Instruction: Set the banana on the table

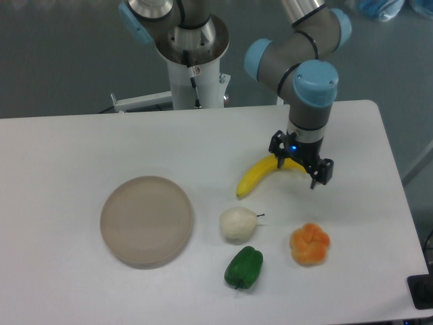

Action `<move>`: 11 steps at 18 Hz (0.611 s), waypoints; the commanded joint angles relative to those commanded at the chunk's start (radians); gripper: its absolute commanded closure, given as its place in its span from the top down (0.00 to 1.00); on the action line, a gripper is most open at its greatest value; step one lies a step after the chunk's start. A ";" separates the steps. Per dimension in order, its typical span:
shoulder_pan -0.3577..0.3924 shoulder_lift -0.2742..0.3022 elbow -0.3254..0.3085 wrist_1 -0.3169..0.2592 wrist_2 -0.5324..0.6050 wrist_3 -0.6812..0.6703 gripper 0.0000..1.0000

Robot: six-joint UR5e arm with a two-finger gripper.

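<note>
The yellow banana (pixel 258 176) lies flat on the white table (pixel 81 149), curving from its lower-left tip up toward the right. My gripper (pixel 302 168) hangs well above the banana's right end, shifted to the right of the fruit. Its two dark fingers (pixel 321 172) are spread apart with nothing between them. The banana's right tip is partly hidden behind the gripper.
A round beige plate (pixel 147 221) sits at the left. A white round fruit (pixel 237 223), a green pepper (pixel 243 267) and a lumpy orange fruit (pixel 310 244) lie in front of the banana. The robot base (pixel 193 61) stands behind the table.
</note>
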 joint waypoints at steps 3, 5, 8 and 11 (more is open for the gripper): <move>-0.002 -0.032 0.094 0.005 0.018 0.012 1.00; -0.002 -0.043 0.130 0.005 0.020 0.015 1.00; 0.000 -0.066 0.176 0.009 0.023 0.017 1.00; -0.003 -0.107 0.226 0.009 0.101 0.017 1.00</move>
